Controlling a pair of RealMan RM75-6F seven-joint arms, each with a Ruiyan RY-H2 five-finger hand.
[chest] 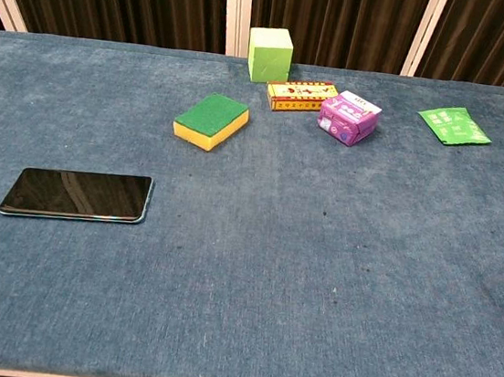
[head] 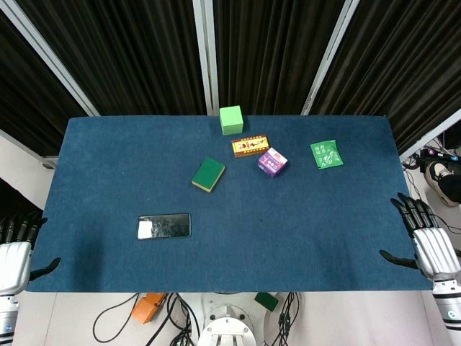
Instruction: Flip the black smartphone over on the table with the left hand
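The black smartphone [head: 164, 225] [chest: 77, 194] lies flat on the blue table, screen up and glossy, toward the front left. My left hand [head: 16, 249] hangs off the table's left front corner, well left of the phone, fingers apart and holding nothing. Beyond the table's right edge my right hand [head: 425, 234] is also off the surface, fingers spread and empty. Neither hand shows in the chest view.
A green-topped yellow sponge [head: 208, 174] [chest: 211, 120] lies mid-table behind the phone. Further back are a light green cube [head: 231, 120] [chest: 269, 55], an orange flat box [head: 250, 145] [chest: 301, 95], a purple box [head: 272, 162] [chest: 348, 118] and a green packet [head: 326, 154] [chest: 454, 125].
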